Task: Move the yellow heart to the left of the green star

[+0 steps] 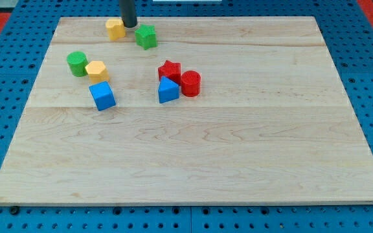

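The yellow heart [114, 28] lies near the view's top left on the wooden board [238, 149]. The green star [146, 36] lies just to its right, with a small gap between them. My tip [129, 25] stands between the two blocks at their upper side, close beside the heart's right edge and up-left of the star.
A green cylinder [77, 63] and a yellow hexagon [97, 70] sit at the left, with a blue cube [102, 96] below them. A red star [169, 70], a red cylinder [190, 83] and a blue triangle [168, 90] cluster near the middle.
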Controlling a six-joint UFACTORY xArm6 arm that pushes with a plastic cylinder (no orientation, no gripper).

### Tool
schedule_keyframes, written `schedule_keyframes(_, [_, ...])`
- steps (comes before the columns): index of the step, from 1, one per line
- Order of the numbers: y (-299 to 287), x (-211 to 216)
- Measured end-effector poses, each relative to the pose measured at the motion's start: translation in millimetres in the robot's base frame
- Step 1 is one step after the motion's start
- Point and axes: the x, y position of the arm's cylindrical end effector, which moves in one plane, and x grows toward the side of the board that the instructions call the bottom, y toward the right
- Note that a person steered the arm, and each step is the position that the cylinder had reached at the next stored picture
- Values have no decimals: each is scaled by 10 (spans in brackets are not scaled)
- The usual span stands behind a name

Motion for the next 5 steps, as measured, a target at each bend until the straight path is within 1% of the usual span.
schedule_keyframes(2, [-178,-154])
schedule_keyframes(4, [-262,97])
schedule_keyframes(5, [302,-4])
